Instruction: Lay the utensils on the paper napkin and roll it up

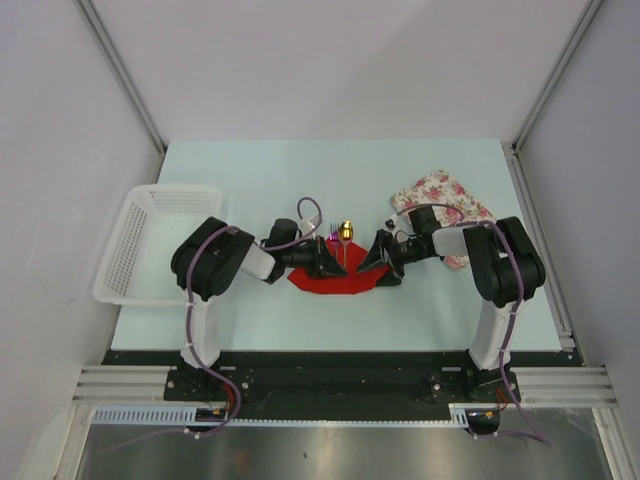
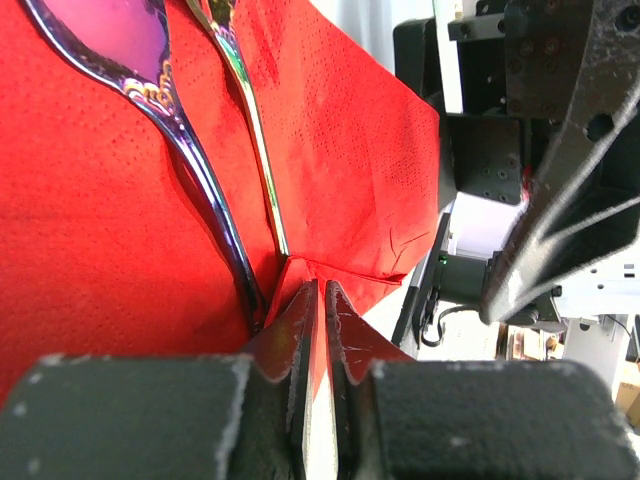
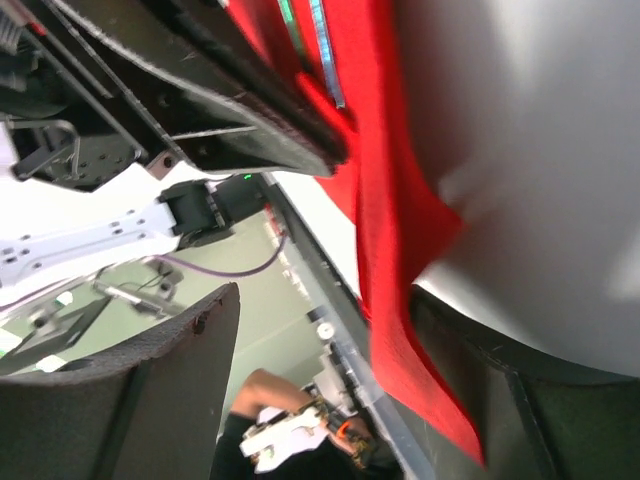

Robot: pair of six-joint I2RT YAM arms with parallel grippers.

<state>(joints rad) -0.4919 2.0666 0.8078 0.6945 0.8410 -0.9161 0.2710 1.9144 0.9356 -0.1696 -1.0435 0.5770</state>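
The red paper napkin lies at the table's middle, between both grippers. On it rest the pink-purple fork and the gold-bowled spoon, heads pointing away from the arms. My left gripper is shut on a lifted fold of the napkin; red paper shows between its jaws. The fork's purple handle and the spoon's gold stem run right up to those jaws. My right gripper is open. A raised strip of the napkin hangs between its jaws, beside its right finger.
A white mesh basket stands at the table's left edge. A white cloth with pink floral print lies at the back right, behind my right arm. The two grippers face each other closely over the napkin.
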